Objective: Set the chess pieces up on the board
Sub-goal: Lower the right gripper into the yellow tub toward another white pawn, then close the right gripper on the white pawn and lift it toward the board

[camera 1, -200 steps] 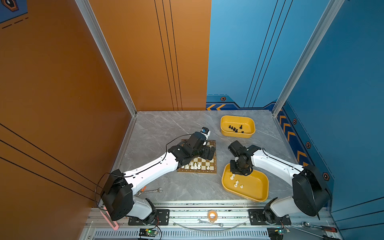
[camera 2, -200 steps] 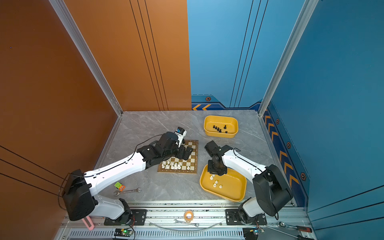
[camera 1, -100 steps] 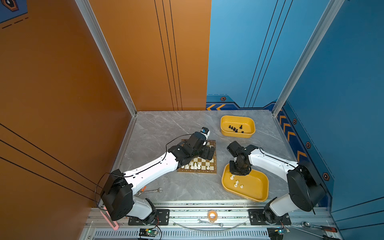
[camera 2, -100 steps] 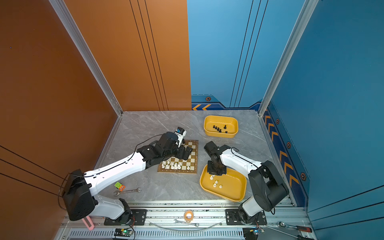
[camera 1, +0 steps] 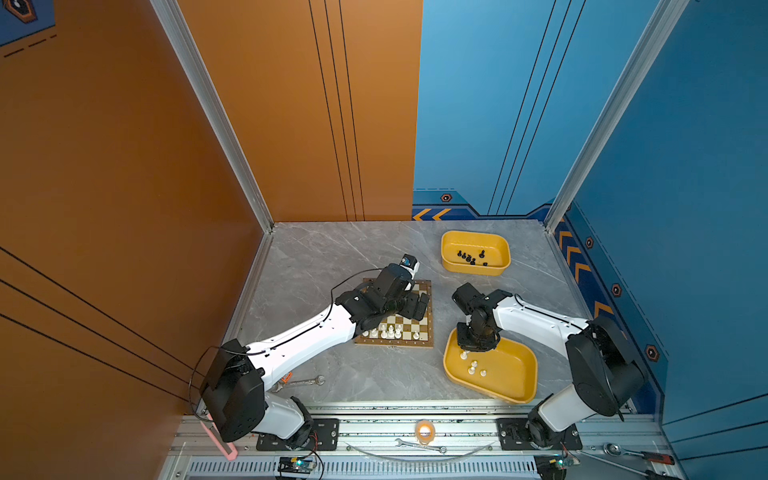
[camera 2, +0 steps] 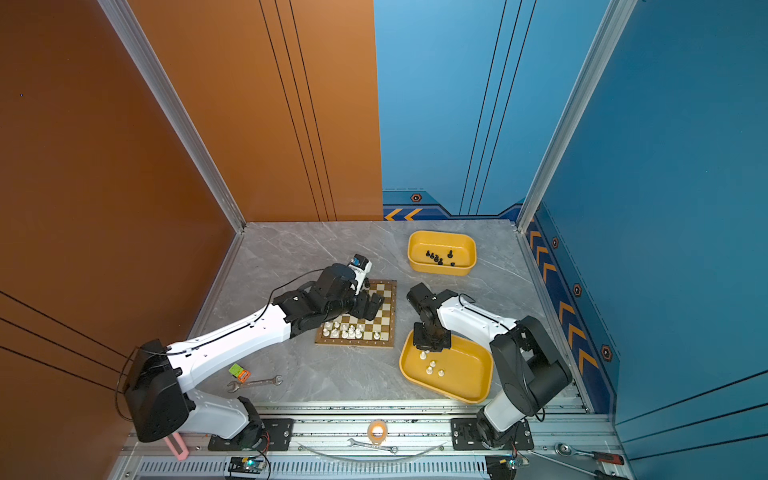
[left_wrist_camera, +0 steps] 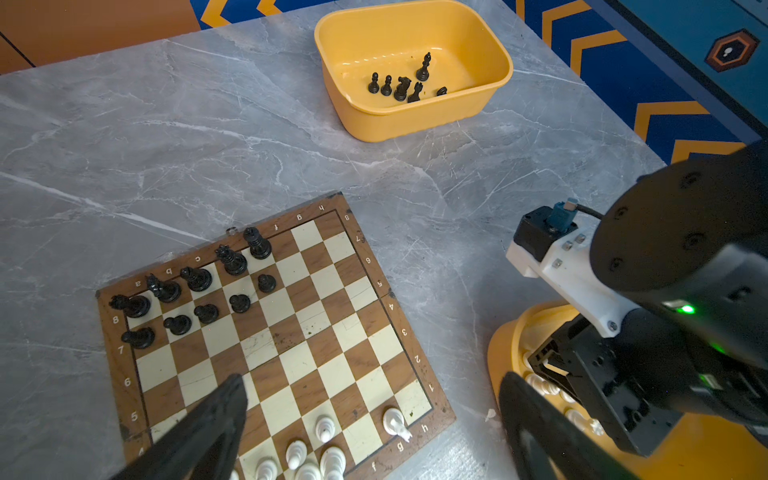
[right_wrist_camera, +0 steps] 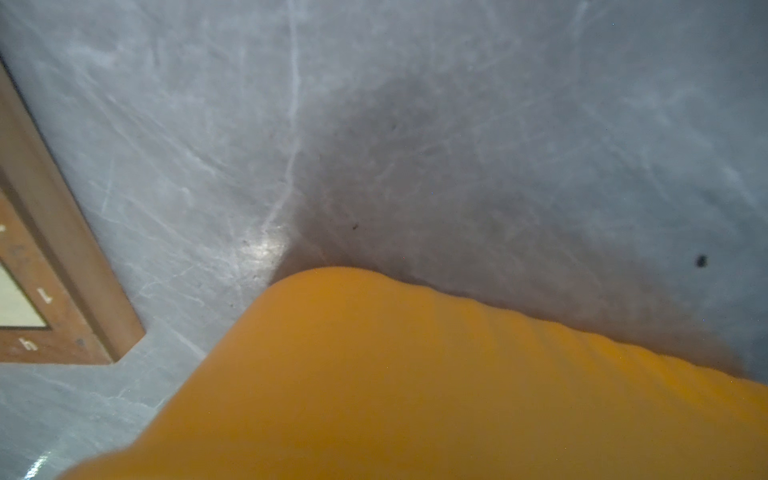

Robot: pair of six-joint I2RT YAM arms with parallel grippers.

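Your left hand hangs over the board, spread wide and holding nothing. One fingertip is above the squares; the other is out past the h-side rim.

Black pieces fill the a-to-e end of rows 8 and 7. White pieces stand along the opposite side, and the middle rows lie bare.

Your right hand points down into the near tray, at the corner closest to the board, with loose white pieces just beside it. You cannot tell from these views whether it is closed or gripping anything.

Only a narrow strip of bench separates the board's h1 corner from that tray's rim. Wider open bench runs from the board to the far tray, which holds spare black pieces. A wrench lies near the front edge.
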